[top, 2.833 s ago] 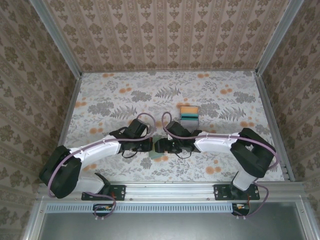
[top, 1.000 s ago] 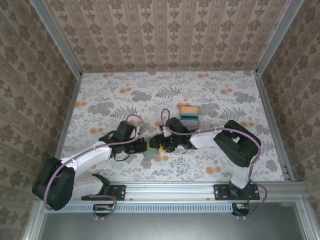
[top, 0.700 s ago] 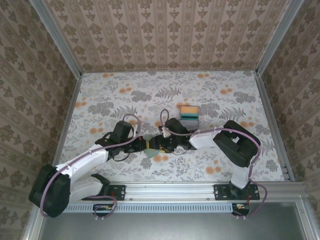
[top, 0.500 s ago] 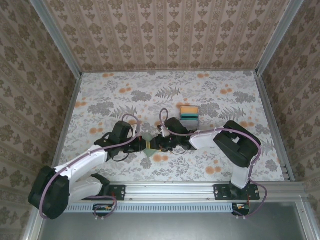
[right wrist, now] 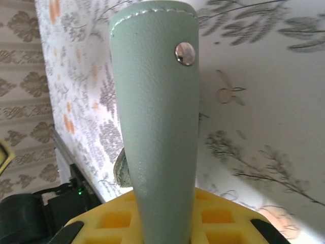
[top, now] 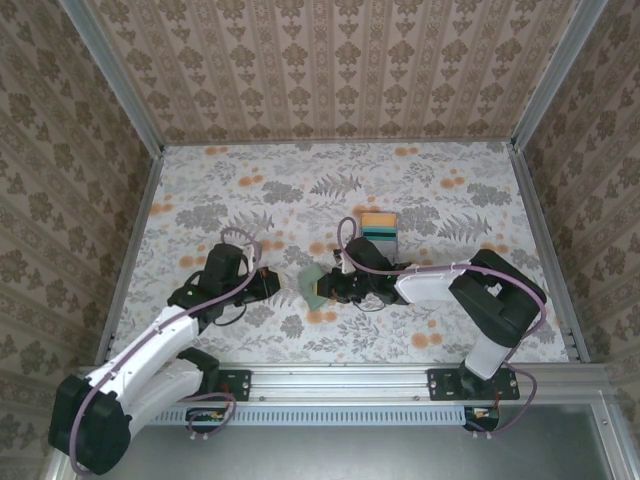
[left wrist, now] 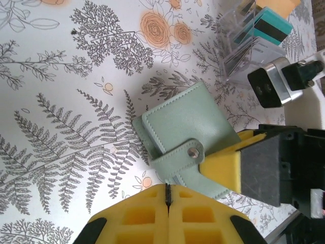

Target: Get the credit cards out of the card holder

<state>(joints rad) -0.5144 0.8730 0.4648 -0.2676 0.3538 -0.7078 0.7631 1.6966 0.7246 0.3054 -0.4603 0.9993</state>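
Observation:
The card holder [top: 311,284], a sage-green snap wallet, stands closed and on edge over the table, near the middle front. My right gripper [top: 326,288] is shut on its right end; in the right wrist view the card holder [right wrist: 155,117] rises between the yellow pads [right wrist: 106,218], snap facing up. My left gripper [top: 267,284] sits a short way left of it, shut and empty, and the left wrist view has the left gripper [left wrist: 167,189] just short of the card holder's [left wrist: 177,124] strap. Orange and teal credit cards [top: 378,227] stand in a clear rack behind.
The clear rack [left wrist: 238,48] with the teal card [left wrist: 271,26] stands beyond the right gripper, close to its wrist. The floral table [top: 230,200] is walled at the left, back and right. The arm bases sit on the front rail [top: 330,380].
My left gripper has let go of the card holder and drawn back to the left. My right gripper has closed on it and now carries it alone, shifted slightly right.

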